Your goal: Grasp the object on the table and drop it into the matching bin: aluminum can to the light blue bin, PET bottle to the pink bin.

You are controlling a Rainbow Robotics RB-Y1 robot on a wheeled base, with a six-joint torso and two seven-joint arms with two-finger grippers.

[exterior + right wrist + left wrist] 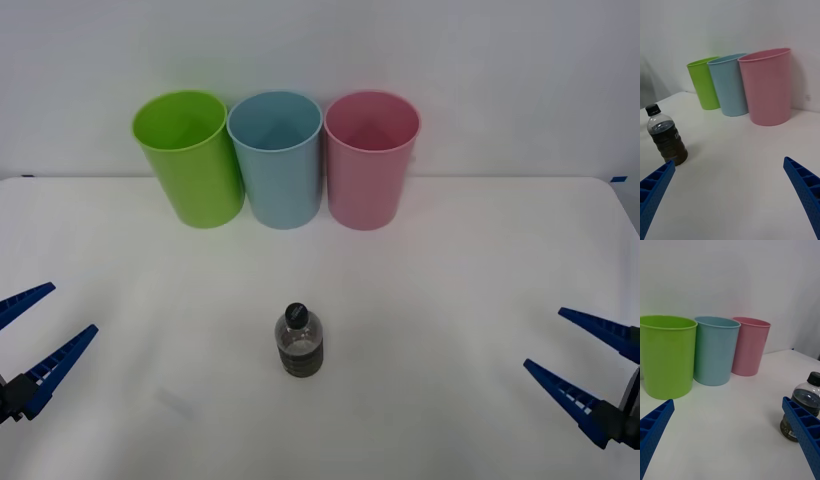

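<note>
Two grippers were spread open: left gripper at 8 o'clock, right gripper at 4 o'clock. PET bottle stood upright mid-desk; pink bin at 1 o'clock, beside light blue bin. Risk: an off-centre approach could topple the bottle.

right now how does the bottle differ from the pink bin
The PET bottle is much shorter and narrower than the pink bin. The bottle is clear with a dark lower body; the bin is solid pink. The bottle is closed by a black cap; the bin is open-topped. The bottle stands alone mid-table; the bin stands in the back row beside the light blue bin. Both stand upright on the table.
</note>
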